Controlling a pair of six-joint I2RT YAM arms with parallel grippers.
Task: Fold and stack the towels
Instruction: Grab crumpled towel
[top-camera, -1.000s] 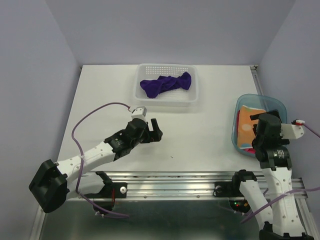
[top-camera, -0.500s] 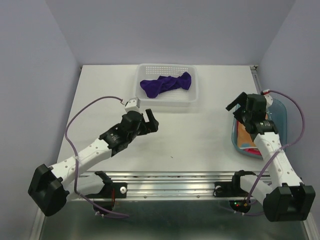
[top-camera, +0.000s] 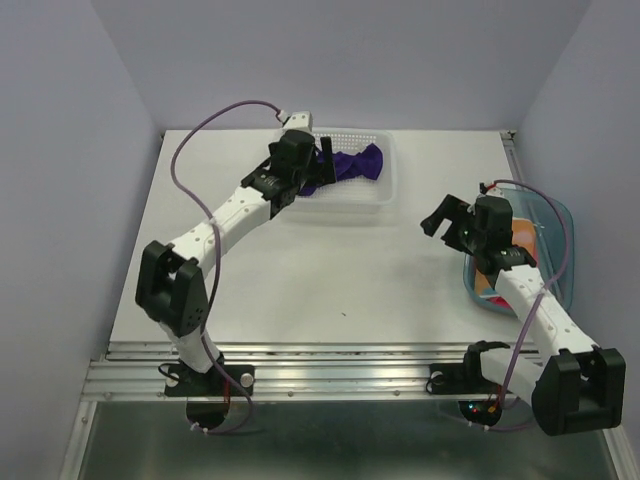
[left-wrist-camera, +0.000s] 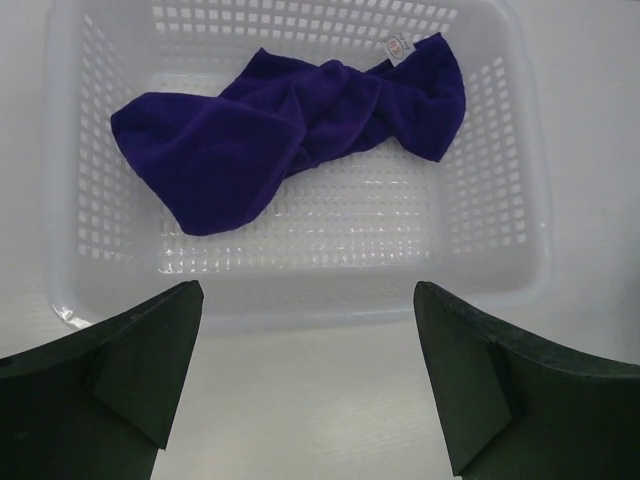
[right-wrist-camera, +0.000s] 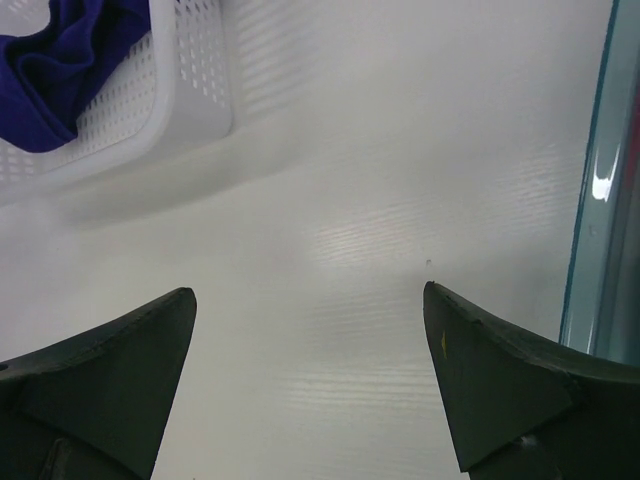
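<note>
Overhead, the spread left gripper (top-camera: 322, 158) half-hides the purple towel (top-camera: 356, 162) in the basket (top-camera: 340, 204); its wrist view shows it whole. The right gripper (top-camera: 443, 215) gapes too.

A towel (left-wrist-camera: 270, 130) is lying in the basket (top-camera: 340, 199) at the table's (top-camera: 380, 270) far middle, and a second towel (top-camera: 524, 230) is sitting in the tray (top-camera: 556, 214) at the right edge. The left gripper (left-wrist-camera: 308, 292) is hanging over the basket's near side, the right gripper (right-wrist-camera: 309, 290) just left of the tray.

One purple towel (left-wrist-camera: 290, 140) lies inside the one white basket (left-wrist-camera: 505, 250). Right of the basket, one teal tray (top-camera: 558, 209) holds one orange towel (top-camera: 522, 228).
</note>
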